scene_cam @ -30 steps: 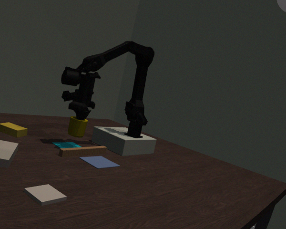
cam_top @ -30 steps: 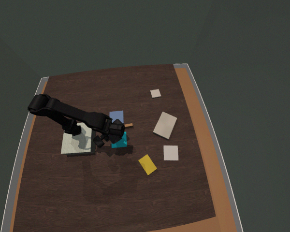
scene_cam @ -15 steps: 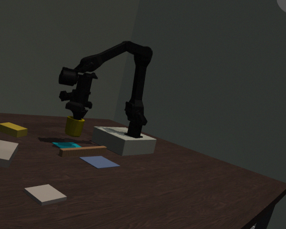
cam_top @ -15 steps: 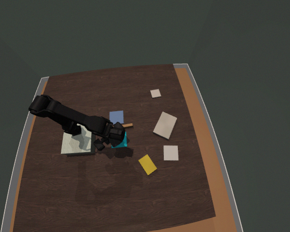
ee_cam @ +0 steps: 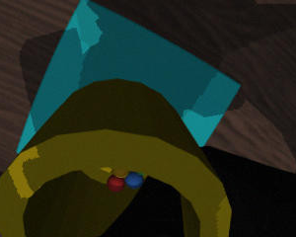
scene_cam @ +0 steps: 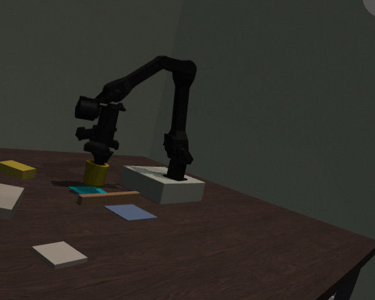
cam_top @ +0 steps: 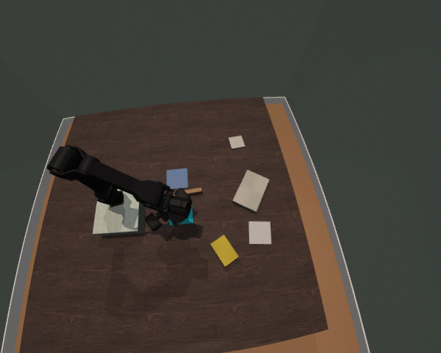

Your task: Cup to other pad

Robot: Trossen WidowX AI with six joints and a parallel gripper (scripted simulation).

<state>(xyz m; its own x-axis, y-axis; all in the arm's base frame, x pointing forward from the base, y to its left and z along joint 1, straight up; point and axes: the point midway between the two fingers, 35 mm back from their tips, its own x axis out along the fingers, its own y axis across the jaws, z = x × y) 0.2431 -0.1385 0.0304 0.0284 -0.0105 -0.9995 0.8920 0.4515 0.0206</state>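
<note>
On the left of the exterior view a yellow block (scene_cam: 16,169) is seen lying on the dark table (scene_cam: 213,252), and next to it the yellow cup (scene_cam: 95,173) is gripped by its rim in the black gripper (scene_cam: 99,159), whose jaws are squeezed almost shut on the cup wall. The cup is held upright right at the teal pad (scene_cam: 87,189), and whether it touches cannot be told; small marbles (ee_cam: 124,181) are seen inside it. Further right, a wooden bar (scene_cam: 107,197) and a blue pad (scene_cam: 130,212) are seen lying near the arm's white base (scene_cam: 162,187)

Dark wooden table (cam_top: 175,288): teal pad (scene_cam: 85,189) beneath the gripper (scene_cam: 99,160); blue pad (cam_top: 177,177), wooden bar (scene_cam: 107,197), yellow block (cam_top: 224,249) nearby.
</note>
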